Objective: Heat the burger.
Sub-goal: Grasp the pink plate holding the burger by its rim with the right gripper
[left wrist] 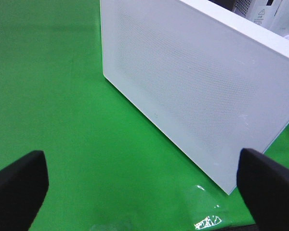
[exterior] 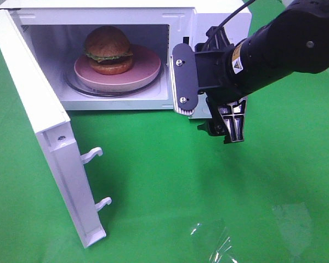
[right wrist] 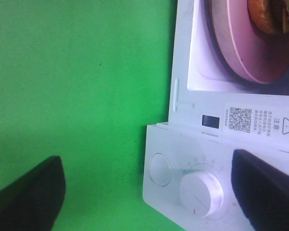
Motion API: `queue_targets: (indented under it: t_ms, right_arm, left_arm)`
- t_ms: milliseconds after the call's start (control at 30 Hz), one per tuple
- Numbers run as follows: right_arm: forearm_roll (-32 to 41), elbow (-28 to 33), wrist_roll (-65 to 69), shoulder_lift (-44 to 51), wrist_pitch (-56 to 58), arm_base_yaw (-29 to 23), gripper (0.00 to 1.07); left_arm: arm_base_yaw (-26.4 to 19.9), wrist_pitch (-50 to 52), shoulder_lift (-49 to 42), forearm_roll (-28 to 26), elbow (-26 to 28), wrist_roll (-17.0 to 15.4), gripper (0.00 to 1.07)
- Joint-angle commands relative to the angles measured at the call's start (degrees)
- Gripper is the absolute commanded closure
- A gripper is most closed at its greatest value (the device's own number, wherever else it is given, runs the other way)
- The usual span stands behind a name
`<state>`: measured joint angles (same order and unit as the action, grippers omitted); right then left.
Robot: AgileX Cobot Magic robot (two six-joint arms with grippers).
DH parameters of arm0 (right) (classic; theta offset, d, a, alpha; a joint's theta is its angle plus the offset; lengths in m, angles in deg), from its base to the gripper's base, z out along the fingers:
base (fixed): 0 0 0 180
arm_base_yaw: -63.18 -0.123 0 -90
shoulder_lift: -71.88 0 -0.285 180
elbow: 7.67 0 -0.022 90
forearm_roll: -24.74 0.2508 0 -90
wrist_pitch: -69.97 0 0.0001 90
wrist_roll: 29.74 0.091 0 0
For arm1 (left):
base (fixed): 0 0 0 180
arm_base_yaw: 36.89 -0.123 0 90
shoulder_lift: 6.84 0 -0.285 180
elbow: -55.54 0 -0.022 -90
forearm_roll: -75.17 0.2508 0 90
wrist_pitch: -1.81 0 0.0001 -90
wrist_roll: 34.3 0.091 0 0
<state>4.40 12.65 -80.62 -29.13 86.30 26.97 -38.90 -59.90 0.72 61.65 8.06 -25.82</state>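
Note:
The burger (exterior: 108, 49), a glossy brown bun with a green lettuce edge, sits on a pink plate (exterior: 145, 68) inside the open white microwave (exterior: 178, 24). My right gripper (exterior: 230, 123) hangs in front of the microwave's control panel, outside the cavity, fingers pointing down. In the right wrist view the right gripper (right wrist: 149, 192) is open and empty, with the plate (right wrist: 241, 53) and part of the burger (right wrist: 272, 17) beyond it. In the left wrist view the left gripper (left wrist: 144, 192) is also open and empty, facing the outer face of the microwave door (left wrist: 192, 82).
The door (exterior: 49, 126) stands swung wide toward the front left, its two latch hooks (exterior: 92, 155) sticking out. A round button (right wrist: 159, 169) and a white knob (right wrist: 201, 192) are on the control panel. Green cloth covers the table, with a shiny patch (exterior: 214, 241) near the front.

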Motion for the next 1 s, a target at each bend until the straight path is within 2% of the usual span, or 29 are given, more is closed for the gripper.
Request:
queue_targets:
  t_ms: [33, 200, 1000]
  right_arm:
    - [-0.92, -2.12, 0.8, -1.72, -0.63, -0.23, 0.18]
    - [-3.5, -4.24, 2.12, -3.78, -1.2, -0.74, 0.19]
    - [-3.9, -14.9, 2.64, -14.27, -3.09, -0.97, 0.22]
  left_arm:
    - [0.06, 0.4, -0.92, -0.11, -0.11, -0.29, 0.08]
    - [0.06, 0.4, -0.92, -0.11, -0.11, -0.29, 0.08]
    - [0.06, 0.4, -0.92, -0.11, -0.11, -0.29, 0.08]
